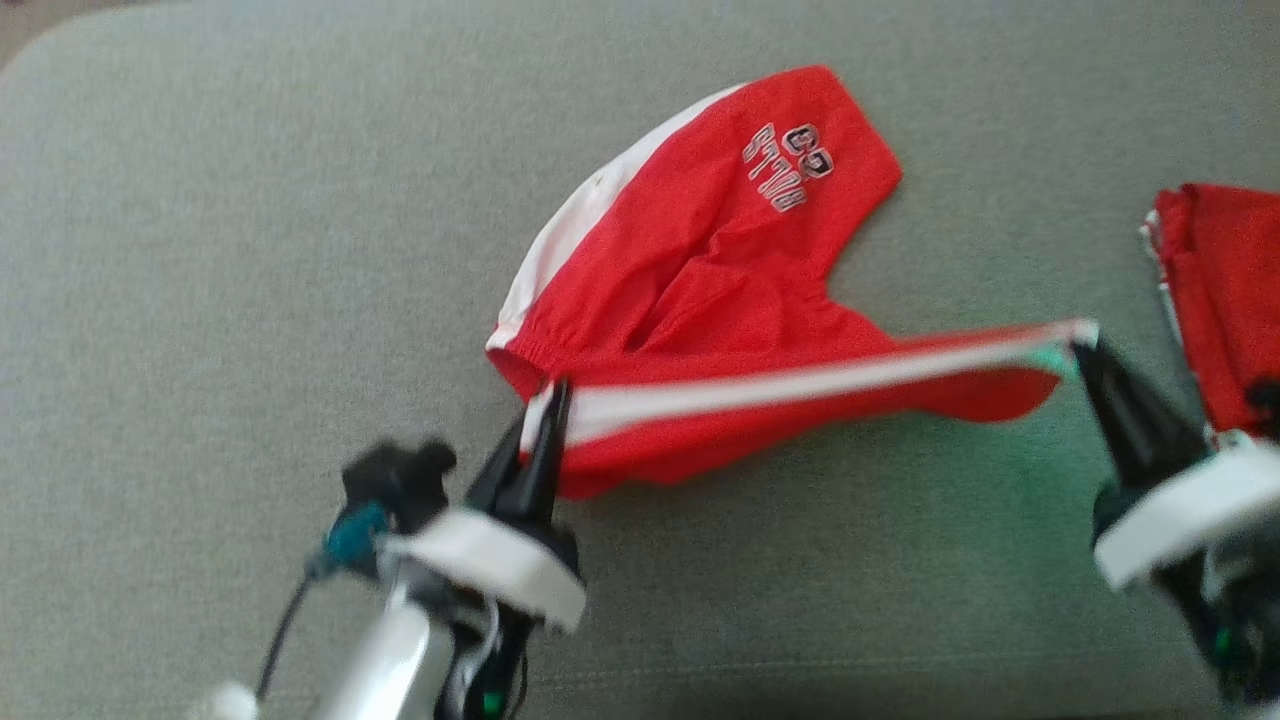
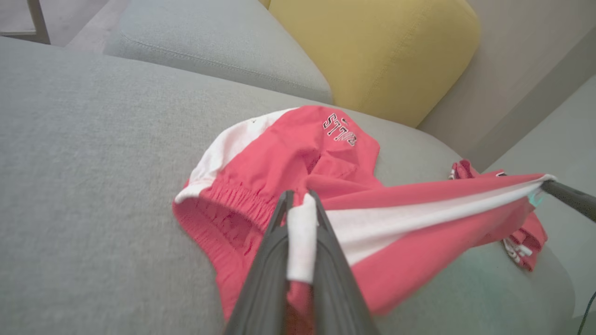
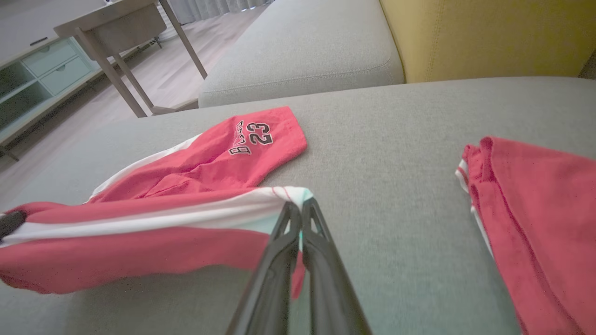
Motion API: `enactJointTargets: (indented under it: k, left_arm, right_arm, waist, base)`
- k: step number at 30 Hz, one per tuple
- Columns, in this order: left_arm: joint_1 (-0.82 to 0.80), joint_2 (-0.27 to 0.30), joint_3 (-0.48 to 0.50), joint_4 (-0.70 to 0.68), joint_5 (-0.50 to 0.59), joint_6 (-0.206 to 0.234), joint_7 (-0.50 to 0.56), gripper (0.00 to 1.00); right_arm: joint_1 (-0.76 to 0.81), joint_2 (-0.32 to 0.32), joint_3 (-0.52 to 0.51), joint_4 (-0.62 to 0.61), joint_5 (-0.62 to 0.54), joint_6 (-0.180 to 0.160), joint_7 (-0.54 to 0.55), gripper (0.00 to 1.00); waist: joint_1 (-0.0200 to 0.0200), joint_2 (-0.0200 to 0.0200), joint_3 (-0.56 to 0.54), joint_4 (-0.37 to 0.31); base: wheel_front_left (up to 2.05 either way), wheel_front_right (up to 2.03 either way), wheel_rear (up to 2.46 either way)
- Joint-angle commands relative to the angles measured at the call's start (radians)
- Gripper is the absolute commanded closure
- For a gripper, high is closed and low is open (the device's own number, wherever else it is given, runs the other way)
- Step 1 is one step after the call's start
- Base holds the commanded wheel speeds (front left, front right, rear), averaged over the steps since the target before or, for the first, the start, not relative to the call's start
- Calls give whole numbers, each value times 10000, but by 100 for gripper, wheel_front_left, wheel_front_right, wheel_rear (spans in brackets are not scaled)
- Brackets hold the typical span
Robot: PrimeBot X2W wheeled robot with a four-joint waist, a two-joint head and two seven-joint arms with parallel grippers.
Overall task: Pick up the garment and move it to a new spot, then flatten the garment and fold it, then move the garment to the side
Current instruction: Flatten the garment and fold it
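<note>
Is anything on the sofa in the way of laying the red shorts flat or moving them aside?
To the robot's right, yes: another red garment lies on the sofa cushion just beyond the right gripper. Both it and the left gripper are shut on the shorts; nothing visible blocks the left side.

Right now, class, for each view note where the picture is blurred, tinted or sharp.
Head view: soft all over, the stretched stripe of the shorts smeared, a green glow on the sofa by the right jaws. Left wrist view: the near left jaws blurred, the lettering beyond clearer. Right wrist view: sharpest, the printed 23 crisp, the near hem smeared.
</note>
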Motion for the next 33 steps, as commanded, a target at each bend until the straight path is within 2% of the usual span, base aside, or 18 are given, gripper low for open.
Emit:
enactJointTargets:
  k: [1,6,14,20,27,28,29,30,33]
  left_arm:
    - [-444,19,354,-205,-135,-5,-20,100]
    - [-1832,1,128,422,-1223,33,-162,100]
    - [-4251,-3,-962,1755,-2998,260,-816,100]
    - [-5541,-4,-1641,2736,-4014,401,-1249,100]
    - [-6349,-4,-2303,3602,-4708,448,-1336,100]
    - [-6383,-4,-2348,3670,-4736,445,-1337,87]
    - [-6405,-4,-2375,3731,-4726,462,-1337,52]
    - [-6404,-4,-2365,3753,-4714,477,-1338,0]
    - [-6313,-4,-2345,3783,-4704,522,-1339,0]
  right_arm:
    - [-442,-379,39,-185,110,63,37,100]
    - [-2589,-1068,457,1093,489,63,99,100]
    - [-6190,-2014,1830,3421,1163,63,-202,100]
    - [-8227,-2228,3145,5316,1652,63,-972,100]
    - [-9514,-2236,4623,7062,2213,63,-1709,100]
    - [-9610,-2212,4794,7228,2290,63,-1866,85]
    - [-9688,-2197,4957,7367,2363,63,-2045,29]
    - [-9743,-2196,5119,7465,2420,63,-2277,0]
    - [-9760,-2241,5477,7630,2442,63,-2735,0]
  waist:
    - [0,-1,287,164]
    - [0,-1,1127,546]
    - [0,-1,2288,1346]
    - [0,-1,2767,1776]
    - [0,-1,3033,1985]
    - [0,-1,3044,1977]
    - [0,-1,3050,1965]
    - [0,-1,3048,1951]
    - [0,-1,3002,1910]
  base:
    - [0,0,0]
    - [0,0,0]
    - [0,0,0]
    - [0,0,0]
    - [0,0,0]
    - [0,0,0]
    - [0,0,0]
    - [0,0,0]
    - [0,0,0]
